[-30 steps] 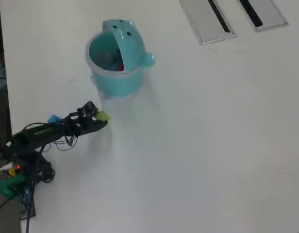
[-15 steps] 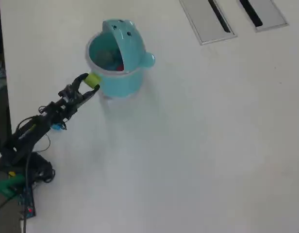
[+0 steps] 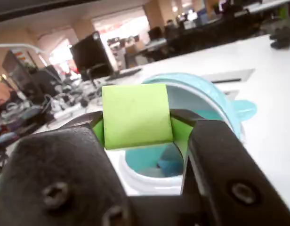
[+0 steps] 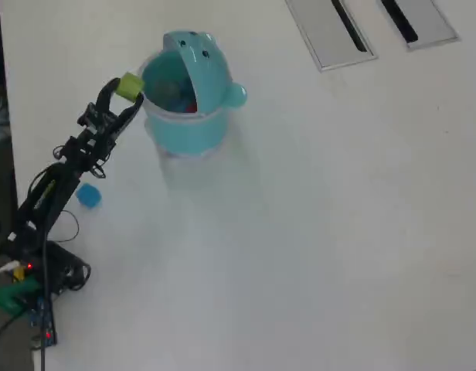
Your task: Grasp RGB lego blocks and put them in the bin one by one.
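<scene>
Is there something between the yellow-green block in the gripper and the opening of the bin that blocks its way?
Nothing visible blocks it. The gripper holds the yellow-green block just outside the bin rim in the overhead view. The lid is open on the far side, leaving the opening free.

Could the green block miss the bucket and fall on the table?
It could. In the overhead view the green block sits at the bin's left rim, not over the middle, so letting go now might bounce it off the edge. The fingers are also very close to the rim and might bump the light bin. The blue block lies beside the arm, where a low swing back might knock it away.
</scene>
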`<control>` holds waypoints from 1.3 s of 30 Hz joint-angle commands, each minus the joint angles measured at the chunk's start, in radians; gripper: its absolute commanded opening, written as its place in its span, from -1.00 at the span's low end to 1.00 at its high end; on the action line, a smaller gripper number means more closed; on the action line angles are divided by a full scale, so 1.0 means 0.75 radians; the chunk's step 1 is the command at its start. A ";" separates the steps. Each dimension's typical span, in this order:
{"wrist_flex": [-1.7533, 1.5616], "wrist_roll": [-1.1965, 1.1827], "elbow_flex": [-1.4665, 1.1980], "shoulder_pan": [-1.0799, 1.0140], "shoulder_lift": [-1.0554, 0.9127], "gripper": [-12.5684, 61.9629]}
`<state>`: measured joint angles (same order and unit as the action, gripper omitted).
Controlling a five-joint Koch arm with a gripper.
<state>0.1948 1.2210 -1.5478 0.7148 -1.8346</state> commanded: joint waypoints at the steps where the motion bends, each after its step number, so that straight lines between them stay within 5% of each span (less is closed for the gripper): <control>1: -0.008 0.041 0.164 0.018 0.008 -0.45; 33: -0.319 0.250 0.528 0.022 0.652 -0.50; 39: -0.329 0.552 0.499 0.002 0.679 -0.13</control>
<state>0.0337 1.6091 -1.2763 0.7256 -1.3023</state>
